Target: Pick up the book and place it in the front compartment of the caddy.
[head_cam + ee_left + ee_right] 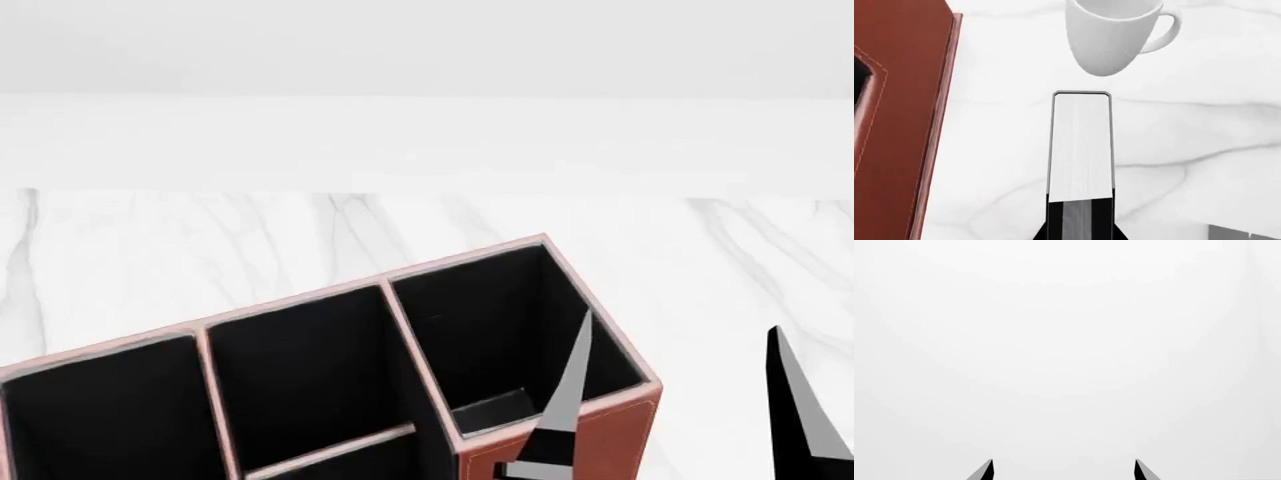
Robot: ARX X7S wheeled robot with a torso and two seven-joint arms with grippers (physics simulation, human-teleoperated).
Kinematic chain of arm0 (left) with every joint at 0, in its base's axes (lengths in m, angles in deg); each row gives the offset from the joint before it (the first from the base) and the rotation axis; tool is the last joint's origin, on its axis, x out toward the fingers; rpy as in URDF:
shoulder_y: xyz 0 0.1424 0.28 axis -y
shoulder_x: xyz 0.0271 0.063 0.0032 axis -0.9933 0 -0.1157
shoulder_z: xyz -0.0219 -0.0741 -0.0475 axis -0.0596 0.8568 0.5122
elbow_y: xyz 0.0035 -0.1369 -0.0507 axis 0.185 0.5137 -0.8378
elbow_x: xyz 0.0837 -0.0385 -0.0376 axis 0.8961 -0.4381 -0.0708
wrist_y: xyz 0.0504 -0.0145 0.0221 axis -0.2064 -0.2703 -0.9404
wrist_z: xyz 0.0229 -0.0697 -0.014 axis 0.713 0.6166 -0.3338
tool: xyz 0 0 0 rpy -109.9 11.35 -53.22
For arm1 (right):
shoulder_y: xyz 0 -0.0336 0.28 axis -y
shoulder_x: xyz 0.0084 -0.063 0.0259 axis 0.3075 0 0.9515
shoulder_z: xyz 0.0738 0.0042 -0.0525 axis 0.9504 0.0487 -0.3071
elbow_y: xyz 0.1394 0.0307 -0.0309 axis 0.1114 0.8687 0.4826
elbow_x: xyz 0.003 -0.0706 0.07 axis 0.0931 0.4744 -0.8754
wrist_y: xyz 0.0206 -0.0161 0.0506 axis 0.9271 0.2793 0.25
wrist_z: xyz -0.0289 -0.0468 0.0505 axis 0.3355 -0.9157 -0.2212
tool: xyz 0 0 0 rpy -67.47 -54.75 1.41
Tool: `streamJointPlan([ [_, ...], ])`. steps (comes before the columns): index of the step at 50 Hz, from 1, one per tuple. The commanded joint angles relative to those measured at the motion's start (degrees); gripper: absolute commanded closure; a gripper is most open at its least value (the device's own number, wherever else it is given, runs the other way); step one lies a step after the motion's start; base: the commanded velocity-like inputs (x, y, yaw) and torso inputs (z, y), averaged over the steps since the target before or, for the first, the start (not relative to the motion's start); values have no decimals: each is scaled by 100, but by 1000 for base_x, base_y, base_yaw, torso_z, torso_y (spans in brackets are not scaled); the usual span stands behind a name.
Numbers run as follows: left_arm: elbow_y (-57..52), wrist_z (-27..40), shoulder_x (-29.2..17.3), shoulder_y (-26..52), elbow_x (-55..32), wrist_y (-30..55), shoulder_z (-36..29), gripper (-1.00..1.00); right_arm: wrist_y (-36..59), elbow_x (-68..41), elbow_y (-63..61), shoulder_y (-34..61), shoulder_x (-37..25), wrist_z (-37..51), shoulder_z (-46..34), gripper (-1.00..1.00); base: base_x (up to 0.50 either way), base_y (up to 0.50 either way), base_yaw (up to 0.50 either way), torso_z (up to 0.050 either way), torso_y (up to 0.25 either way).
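Left jaws (1079, 225) are clamped on the book (1081, 145), gripping both black covers, white page edge facing the wrist camera. The book hangs above the marble desk (1201, 130), between the caddy (894, 120) and the white mug (1117, 35). Right jaws (681, 400) stand wide apart, holding nothing, just beside the caddy's end cell (507, 330).

I see a white marble table (1201, 130) with thin grey lines in it. The red-brown caddy (561, 445) sits right on it. A white mug (1111, 35) stands on the table too, near the caddy but not touching it, with bare marble between the two.
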Motion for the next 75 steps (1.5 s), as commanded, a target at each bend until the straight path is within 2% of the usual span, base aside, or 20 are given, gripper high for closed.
streamJointPlan([
  [1,-127,247,39,548,-977,81,794,100,-26,38,5,-28,94,-126,137,-100,0,0,0,0,0],
  [4,-57,539,-16,786,-1486,89,1024,100,-9,32,-19,-23,84,-111,141,-100,0,0,0,0,0],
  [6,165,971,-23,967,-2159,63,1139,100,-26,26,-5,-24,79,-110,145,-100,0,0,0,0,0],
  [7,52,798,-45,1045,-2136,29,1213,100,-19,27,-8,-18,79,-106,138,-100,0,0,0,0,0],
  [9,158,1002,-118,1291,-2611,-36,1342,100,-45,22,15,-23,76,-109,135,-100,0,0,0,0,0],
  [15,303,930,-258,1602,-3163,-232,1608,100,-103,8,90,-30,77,-105,129,-100,0,0,0,0,0],
  [20,292,729,-314,1884,-3119,-73,1634,100,-85,-6,86,-16,70,-92,117,-100,0,0,0,0,0],
  [30,608,611,-418,2772,-3742,79,1742,100,-75,-12,82,-5,50,-69,89,-100,0,0,0,0,2],
  [32,468,232,-408,2928,-3644,219,1854,100,-99,-1,115,-8,54,-70,69,-100,0,0,0,0,0],
  [34,662,501,-441,3168,-3970,199,1732,100,-87,-6,100,-10,50,-60,68,-100,0,0,0,0,0],
  [51,1795,400,-177,4904,-4179,722,1545,100,-72,-35,81,17,13,-19,51,-100,0,0,0,0,1],
  [57,1988,404,-79,5299,-4285,843,1426,100,-84,-49,46,-5,-9,-1,67,-100,0,0,0,0,0],
  [75,2713,-340,-1,6397,-3800,1301,1498,100,-77,-73,-24,-13,-56,52,76,-100,0,0,0,0,1],
])
